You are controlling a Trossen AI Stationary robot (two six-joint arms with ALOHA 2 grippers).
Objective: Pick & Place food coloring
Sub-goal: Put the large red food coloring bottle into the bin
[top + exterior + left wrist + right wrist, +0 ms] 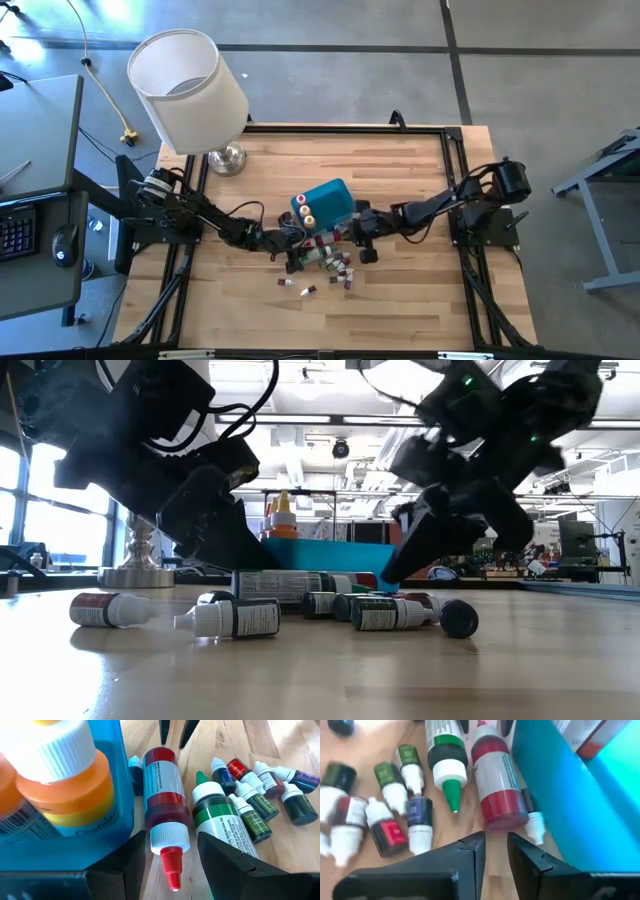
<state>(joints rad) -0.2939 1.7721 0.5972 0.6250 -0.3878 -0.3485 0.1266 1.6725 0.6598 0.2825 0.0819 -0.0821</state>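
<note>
A teal-blue bin (328,203) sits near the middle of the wooden worktop (400,300) and serves as the landmark here. Inside it stand three bottles (305,210) with white caps, upright at the bin's end nearer the left arm.

Lying on the worktop just beside the bin's front wall are two large bottles: one red bottle (164,795) with a white collar and red tip, closest to the wall, and one green bottle (217,815) with a green tip, next to it on the side away from the bin. A small blue-capped bottle (135,772) lies wedged between the red bottle and the bin wall.

Farther from the bin, past the green bottle, a loose cluster of small dropper bottles (260,785) lies on its side; the left wrist view shows about seven of them, in dark blue, red, green, maroon, purple and dark green. A few more small ones (305,289) lie scattered well apart from the bin toward the worktop's front edge; their exact number cannot be told.

The left gripper (172,852) is at the bin's front wall, its fingers spread on either side of the red bottle's capped end, not pressing it. The right gripper (496,852) faces it from the red bottle's other end, fingers narrowly parted and holding nothing.

A white-shaded lamp (190,90) stands well behind the bin.
</note>
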